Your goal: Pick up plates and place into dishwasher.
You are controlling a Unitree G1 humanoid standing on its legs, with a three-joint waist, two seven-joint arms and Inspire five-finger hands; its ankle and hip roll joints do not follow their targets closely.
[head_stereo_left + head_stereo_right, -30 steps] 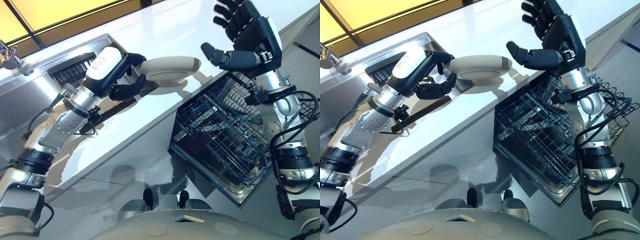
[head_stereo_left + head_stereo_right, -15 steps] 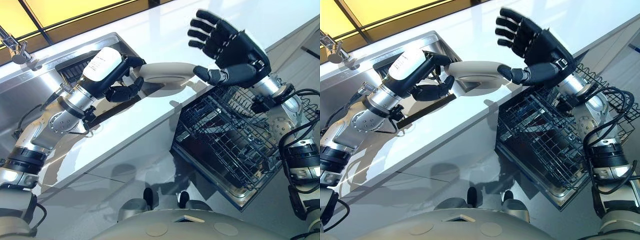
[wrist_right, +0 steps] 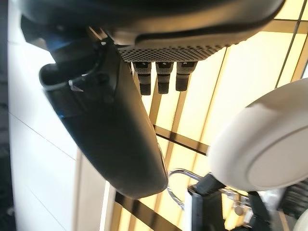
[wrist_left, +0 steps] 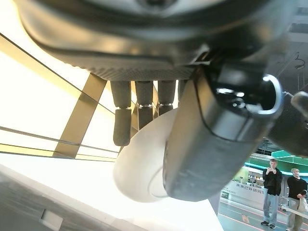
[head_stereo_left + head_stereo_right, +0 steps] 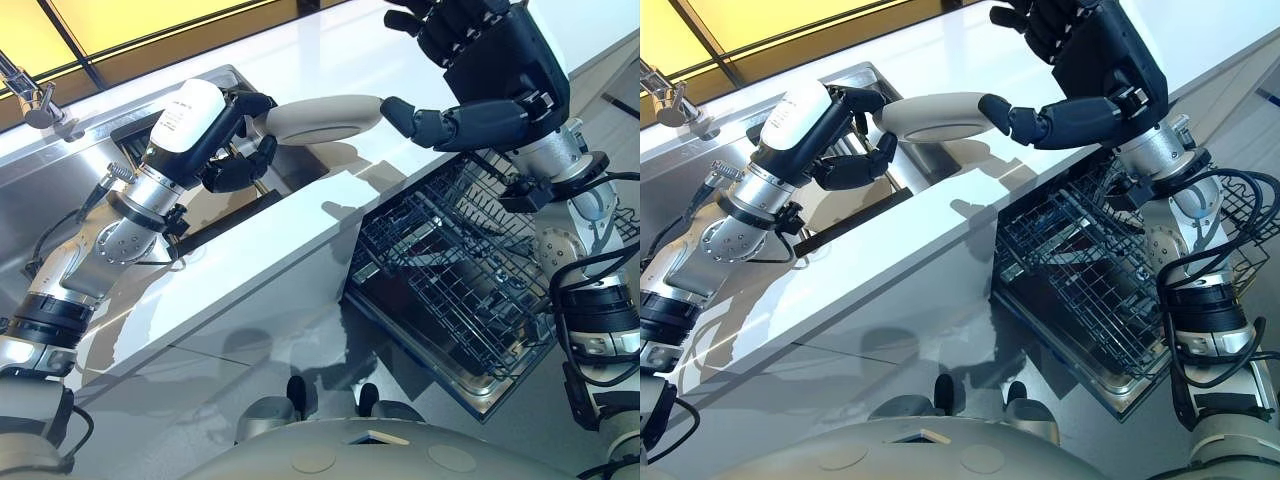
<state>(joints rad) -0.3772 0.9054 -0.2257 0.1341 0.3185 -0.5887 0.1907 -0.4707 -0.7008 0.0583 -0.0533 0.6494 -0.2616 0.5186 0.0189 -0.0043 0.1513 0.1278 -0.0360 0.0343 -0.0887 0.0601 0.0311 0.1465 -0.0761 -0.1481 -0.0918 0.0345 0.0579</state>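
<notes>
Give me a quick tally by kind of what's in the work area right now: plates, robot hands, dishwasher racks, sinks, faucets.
Plates: 1, white plate, held above the counter by the left hand
Robot hands: 2, left hand shut on the plate, right hand open with its thumb at the plate's far edge
Dishwasher racks: 1, wire rack pulled out
Sinks: 1, steel sink
Faucets: 1, faucet
Total: 6

Left hand (image 5: 232, 140) is raised with fingers and thumb curled tight, while the right hand (image 5: 492, 70) spreads wide, thumb reaching leftward.
</notes>
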